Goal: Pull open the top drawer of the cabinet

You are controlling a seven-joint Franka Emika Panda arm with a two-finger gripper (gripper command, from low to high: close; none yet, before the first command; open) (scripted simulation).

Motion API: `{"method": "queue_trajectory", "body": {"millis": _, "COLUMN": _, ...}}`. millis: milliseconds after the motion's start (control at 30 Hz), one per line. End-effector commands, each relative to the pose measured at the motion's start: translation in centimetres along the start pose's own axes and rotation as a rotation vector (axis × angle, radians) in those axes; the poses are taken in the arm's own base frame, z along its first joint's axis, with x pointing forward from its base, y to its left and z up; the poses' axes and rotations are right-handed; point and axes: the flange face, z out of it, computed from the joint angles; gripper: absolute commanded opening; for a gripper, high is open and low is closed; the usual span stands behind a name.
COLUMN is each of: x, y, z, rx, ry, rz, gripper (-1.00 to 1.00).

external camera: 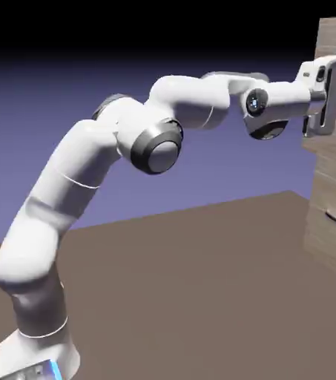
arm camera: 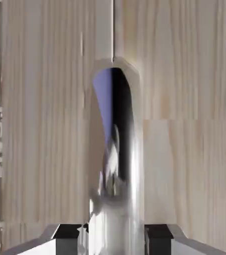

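The hand (arm camera: 115, 240) is closed on the shiny bar handle (arm camera: 115, 219), one fingertip at each side. Beyond it lies the drawer's wood-grain front (arm camera: 189, 169), on the cabinet (external camera: 334, 178). A crooked pull could let the smooth metal slip out or jam the drawer.

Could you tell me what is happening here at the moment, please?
The robot arm is reaching up to the cabinet, with its gripper closed on the shiny bar handle of the top drawer. From these views I cannot tell whether the drawer has started to open.
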Motion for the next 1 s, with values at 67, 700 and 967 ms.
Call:
{"method": "queue_trajectory", "body": {"millis": 67, "x": 0.1, "y": -0.1, "z": -1.9, "rx": 0.0, "ry": 0.002, "rz": 0.0, "gripper": -1.0}}
{"method": "queue_trajectory", "body": {"millis": 700, "x": 0.1, "y": -0.1, "z": -14.4, "rx": 0.0, "ry": 0.002, "rz": 0.0, "gripper": -1.0}}
{"method": "queue_trajectory", "body": {"millis": 967, "x": 0.1, "y": -0.1, "z": -19.6, "rx": 0.0, "ry": 0.002, "rz": -0.001, "gripper": 1.0}}
